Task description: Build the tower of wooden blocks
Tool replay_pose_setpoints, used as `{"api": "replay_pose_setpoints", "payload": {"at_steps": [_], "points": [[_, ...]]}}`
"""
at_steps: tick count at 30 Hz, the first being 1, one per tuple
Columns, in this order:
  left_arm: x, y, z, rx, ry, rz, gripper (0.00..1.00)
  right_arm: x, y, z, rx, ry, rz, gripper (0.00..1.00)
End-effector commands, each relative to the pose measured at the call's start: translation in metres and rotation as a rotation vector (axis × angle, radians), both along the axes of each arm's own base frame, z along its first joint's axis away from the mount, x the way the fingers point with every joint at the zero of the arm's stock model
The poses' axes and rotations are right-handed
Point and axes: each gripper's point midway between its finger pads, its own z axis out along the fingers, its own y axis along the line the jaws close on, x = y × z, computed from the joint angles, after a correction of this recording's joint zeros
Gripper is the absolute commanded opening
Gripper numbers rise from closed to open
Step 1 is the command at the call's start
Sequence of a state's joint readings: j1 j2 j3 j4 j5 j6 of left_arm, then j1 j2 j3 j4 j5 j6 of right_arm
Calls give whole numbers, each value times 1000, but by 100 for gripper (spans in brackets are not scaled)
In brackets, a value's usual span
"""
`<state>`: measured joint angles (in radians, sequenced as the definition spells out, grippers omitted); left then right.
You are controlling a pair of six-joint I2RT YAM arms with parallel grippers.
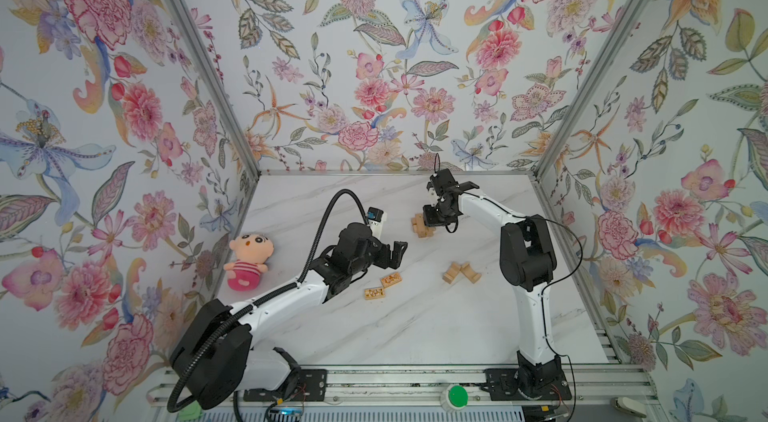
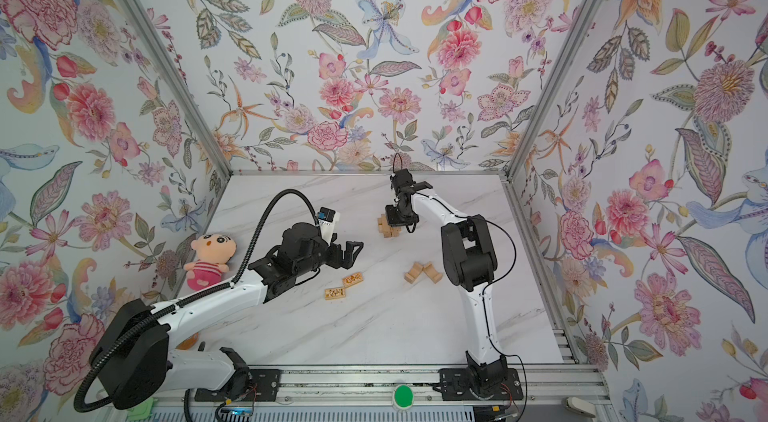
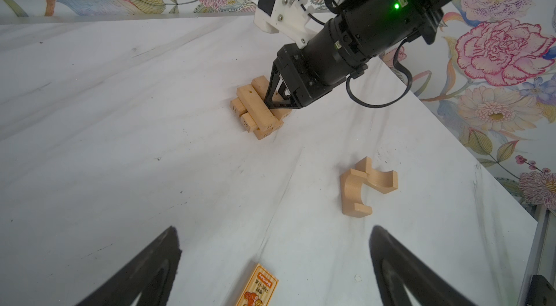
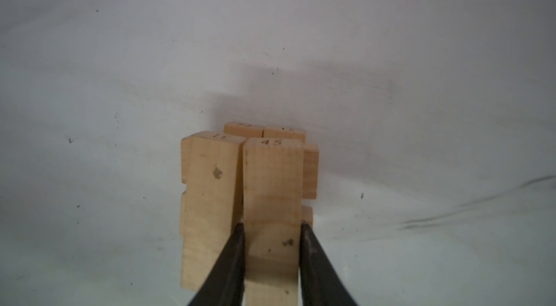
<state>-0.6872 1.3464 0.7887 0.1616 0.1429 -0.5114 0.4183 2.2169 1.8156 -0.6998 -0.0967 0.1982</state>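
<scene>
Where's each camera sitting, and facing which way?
Top views: high behind the robot, looking down on the table; left arm and right arm show.
Left wrist: low over the table, facing the tower and right end effector; open left end effector shows.
Right wrist: just above the tower, looking down; its fingers grip block 45.
Shared: the tower, in all.

Wood blocks [image 4: 272, 187]: pale matt wood. Table [image 3: 120, 139]: smooth marble-look. Doll [image 1: 246, 261]: plush.
</scene>
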Motion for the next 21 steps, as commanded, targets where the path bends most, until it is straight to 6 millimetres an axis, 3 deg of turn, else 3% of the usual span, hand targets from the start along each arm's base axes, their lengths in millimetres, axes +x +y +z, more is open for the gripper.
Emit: {"api": "replay_pose_setpoints", "payload": {"at_steps": [1,21], "points": [[1,4,8,-2,-32,11,99,-8,-5,1,-13,23,-14,31],[0,6,9,7,-41,9,99,0,-6,14,-8,-10,-27,45]]}}
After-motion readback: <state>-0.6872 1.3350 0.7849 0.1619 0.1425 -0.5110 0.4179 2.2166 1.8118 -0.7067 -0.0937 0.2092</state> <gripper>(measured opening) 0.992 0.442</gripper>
